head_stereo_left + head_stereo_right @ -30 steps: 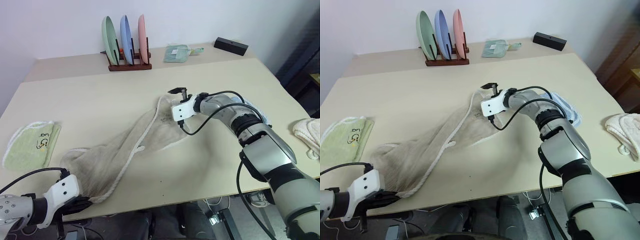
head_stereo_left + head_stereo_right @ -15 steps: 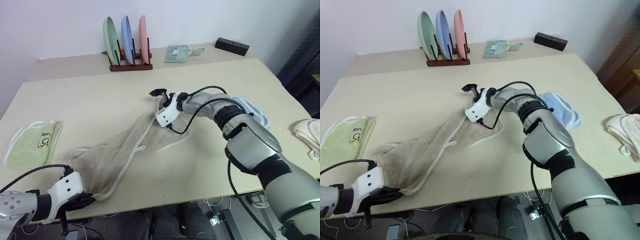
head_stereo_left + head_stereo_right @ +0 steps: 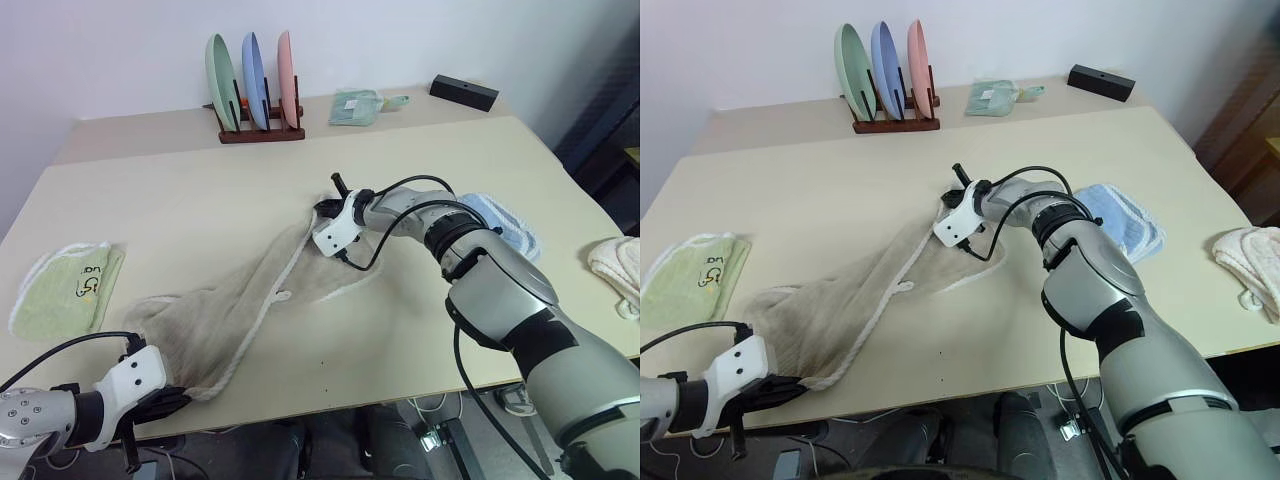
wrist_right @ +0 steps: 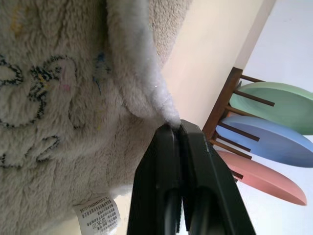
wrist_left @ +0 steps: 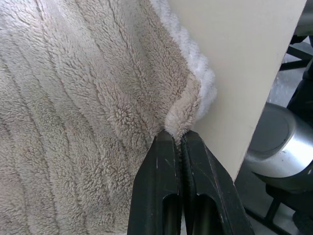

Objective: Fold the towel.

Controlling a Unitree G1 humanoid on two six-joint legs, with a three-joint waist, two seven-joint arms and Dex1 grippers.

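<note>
The towel [image 3: 240, 315] lies stretched in a long diagonal band across the table [image 3: 180, 210], and I have a claw on each end of it. My left claw [image 5: 175, 139] is clamped shut on the near corner, where the beige pile meets the white edging [image 5: 195, 83] right at the table's front edge. My right claw [image 4: 175, 128] is pinched closed on the far corner, gripping the white edging, with faint embroidery [image 4: 39, 93] and a small printed label [image 4: 98, 213] on the cloth just beside its fingers. Between the two claws the cloth sags in loose folds, a white loop [image 3: 282, 296] showing near its middle.

Beyond my right claw, at the back of the table, stands a wooden rack [image 3: 260, 132] holding green, blue and pink plates on edge. Just beside my right forearm rests a folded light blue towel [image 3: 495, 215]. Well out from my left claw, near the table's left edge, sits a light green towel [image 3: 65, 290]. A small teal item with a handle and a black box [image 3: 463, 92] sit along the far side.
</note>
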